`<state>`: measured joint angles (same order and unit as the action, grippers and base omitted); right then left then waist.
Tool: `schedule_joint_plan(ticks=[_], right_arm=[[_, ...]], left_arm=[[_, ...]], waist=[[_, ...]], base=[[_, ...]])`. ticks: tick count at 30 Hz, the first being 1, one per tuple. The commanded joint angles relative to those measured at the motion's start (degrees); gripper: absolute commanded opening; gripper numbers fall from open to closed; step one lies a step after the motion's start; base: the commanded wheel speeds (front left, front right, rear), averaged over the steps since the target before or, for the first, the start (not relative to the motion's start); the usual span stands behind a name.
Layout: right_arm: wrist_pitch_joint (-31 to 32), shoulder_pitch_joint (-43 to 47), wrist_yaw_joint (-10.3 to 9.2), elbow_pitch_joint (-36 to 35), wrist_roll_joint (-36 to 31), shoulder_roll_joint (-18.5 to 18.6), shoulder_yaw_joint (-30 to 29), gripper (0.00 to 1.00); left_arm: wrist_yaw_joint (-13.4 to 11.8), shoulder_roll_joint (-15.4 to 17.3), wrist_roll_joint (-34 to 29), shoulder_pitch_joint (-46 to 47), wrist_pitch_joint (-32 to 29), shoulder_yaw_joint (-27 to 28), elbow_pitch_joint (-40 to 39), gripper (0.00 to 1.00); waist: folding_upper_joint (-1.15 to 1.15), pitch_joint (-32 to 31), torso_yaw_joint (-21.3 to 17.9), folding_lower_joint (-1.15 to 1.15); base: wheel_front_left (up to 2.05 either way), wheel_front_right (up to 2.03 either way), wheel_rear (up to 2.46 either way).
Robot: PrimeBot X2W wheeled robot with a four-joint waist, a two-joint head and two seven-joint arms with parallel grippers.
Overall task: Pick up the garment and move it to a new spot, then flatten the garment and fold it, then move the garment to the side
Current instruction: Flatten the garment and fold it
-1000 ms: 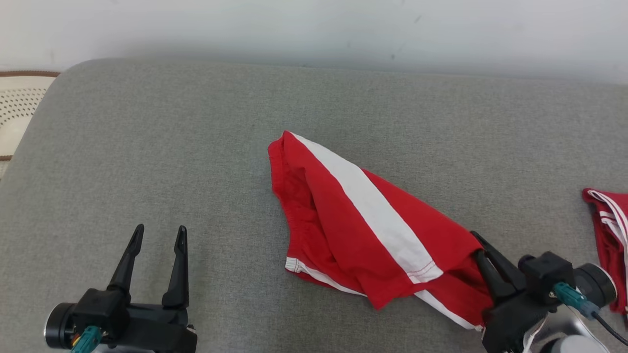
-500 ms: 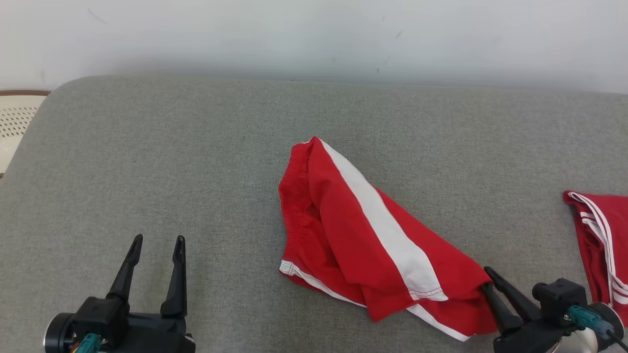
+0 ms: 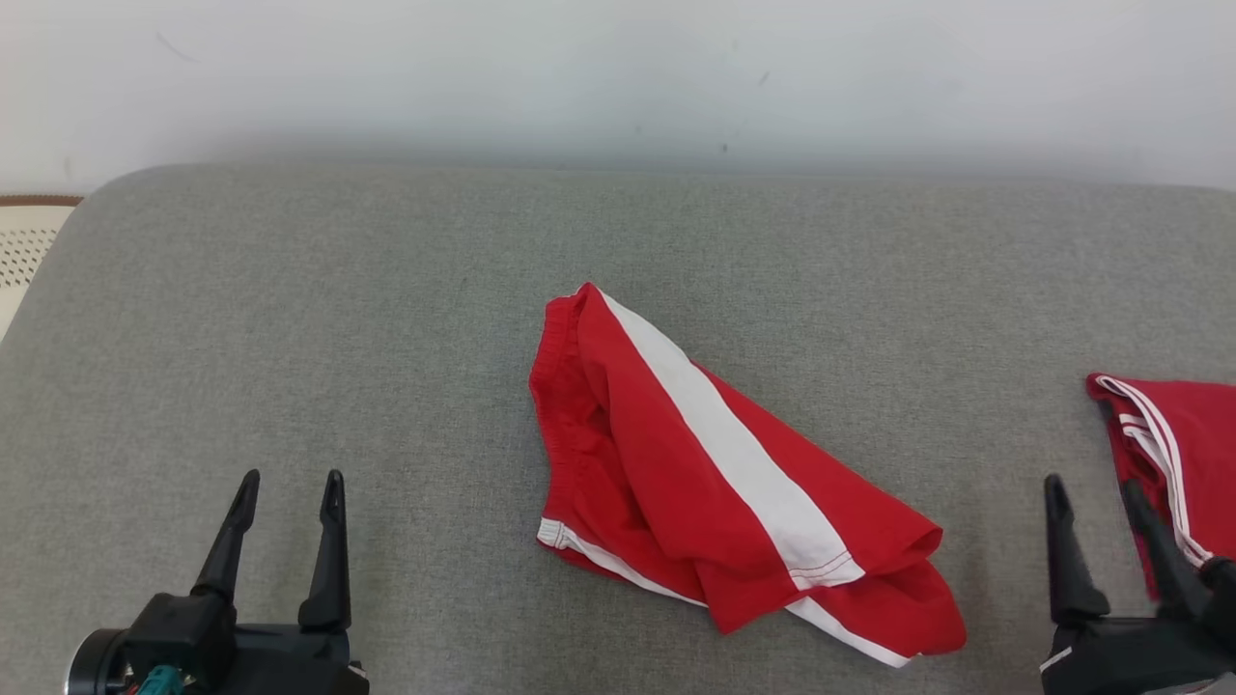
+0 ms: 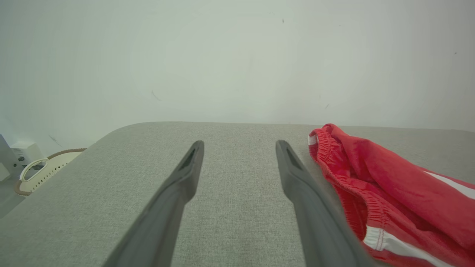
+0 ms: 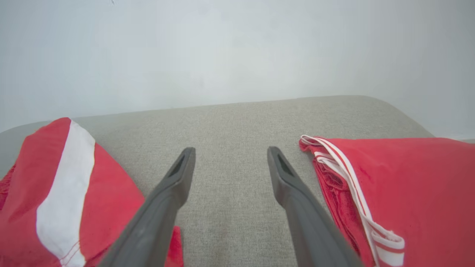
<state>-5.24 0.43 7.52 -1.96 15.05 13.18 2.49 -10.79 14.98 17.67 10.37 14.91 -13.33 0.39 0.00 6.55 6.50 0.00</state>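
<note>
a grey woven surface (image 3: 290, 338) with rounded corners spans the middle and bottom, a pale, faintly scuffed wall (image 3: 618, 77) runs along the top, and a cream perforated object (image 3: 24, 251) with brown trim sits at the left edge.

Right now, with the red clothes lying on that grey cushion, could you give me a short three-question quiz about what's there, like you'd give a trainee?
1. True or false: the right gripper is shut on the red shorts.
2. Where does the second red garment lie? A) at the right end of the grey cushion, beside the right gripper; B) at the left end of the cushion; C) on top of the red shorts.
3. Fill in: the red shorts carry one wide ___ stripe.
Key: 1 false, its jaws stand open over bare cushion, apart from the shorts; 2 A; 3 white.
</note>
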Motion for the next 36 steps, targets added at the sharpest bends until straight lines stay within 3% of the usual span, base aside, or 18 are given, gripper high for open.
schedule_joint_plan(ticks=[1, 5, 12, 24, 36], right_arm=[[-0.96, -0.01, -0.05, -1.28, -1.48, -1.06, -1.39, 1.00], [-1.62, -0.43, -0.05, -5.63, -4.47, -3.92, -2.52, 1.00], [0.06, 2.40, -0.05, -9.27, -7.77, -5.22, 3.04, 1.00], [1.10, 8.02, -0.05, -9.51, -8.89, -6.89, 4.29, 1.00], [1.83, 8.20, -0.05, -9.97, -8.41, -7.09, 4.59, 1.00]], left_arm=[[-0.30, 0.49, 0.13, -0.99, -0.02, 0.37, -0.16, 1.00], [-0.83, 0.77, 0.12, -1.15, -0.20, 0.62, -0.62, 1.00], [-1.33, 1.02, 0.16, -2.19, -0.67, 0.28, -1.05, 1.00], [-1.85, 1.62, 0.58, -3.76, -1.39, -0.16, -0.36, 1.00], [-1.28, 2.37, 0.25, -2.18, -2.00, -1.21, -0.30, 1.00]], waist=[[0.00, -0.23, -0.48, 0.00], [0.00, -0.62, -1.15, 0.00], [0.00, -2.21, -1.41, 0.00], [0.00, -4.63, -1.17, 0.00], [0.00, -5.21, -1.54, 0.00]], base=[[0.00, 0.00, 0.00], [0.00, 0.00, 0.00], [0.00, 0.00, 0.00], [0.00, 0.00, 0.00], [0.00, 0.00, 0.00]])
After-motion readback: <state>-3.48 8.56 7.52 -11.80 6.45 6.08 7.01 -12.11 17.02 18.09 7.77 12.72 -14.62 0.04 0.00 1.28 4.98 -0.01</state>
